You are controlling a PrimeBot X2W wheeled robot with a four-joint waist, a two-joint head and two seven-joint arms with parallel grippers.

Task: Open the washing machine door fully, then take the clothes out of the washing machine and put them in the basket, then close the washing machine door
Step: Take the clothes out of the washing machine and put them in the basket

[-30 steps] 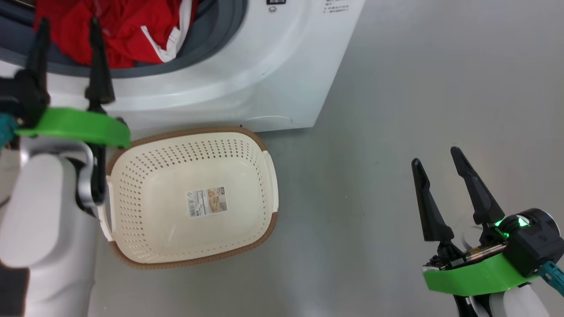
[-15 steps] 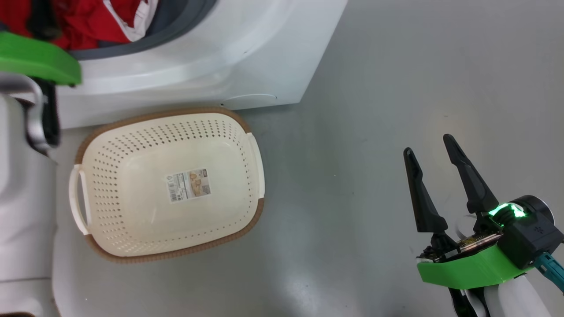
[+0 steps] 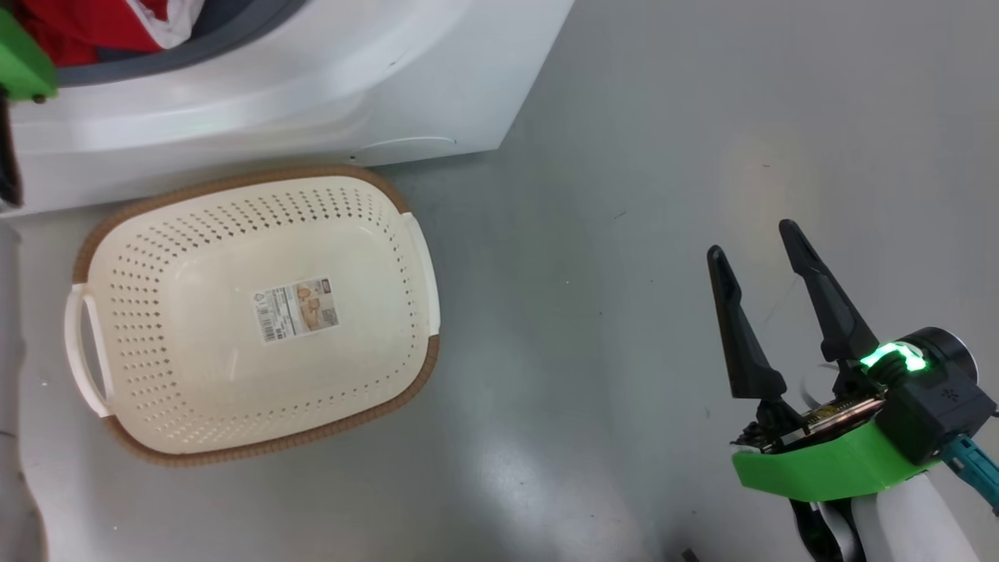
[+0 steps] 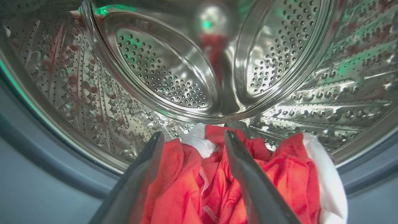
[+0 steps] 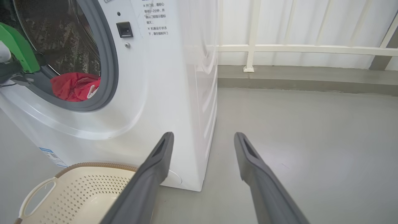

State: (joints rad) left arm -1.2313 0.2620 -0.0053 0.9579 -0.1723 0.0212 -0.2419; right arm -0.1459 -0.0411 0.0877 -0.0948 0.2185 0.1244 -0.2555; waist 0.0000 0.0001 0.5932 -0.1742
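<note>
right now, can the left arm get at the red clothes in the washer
Probably yes: the left pincer stands open inside the drum, its fingers over the clothes, with nothing visible between them and the fabric.

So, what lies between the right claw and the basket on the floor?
Nothing but bare grey floor lies between the right claw and the basket; the head view shows this stretch.

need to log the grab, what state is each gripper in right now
Left gripper: open, over the clothes in the washing machine, not closed on them.
Right gripper: open, empty, above the floor.
</note>
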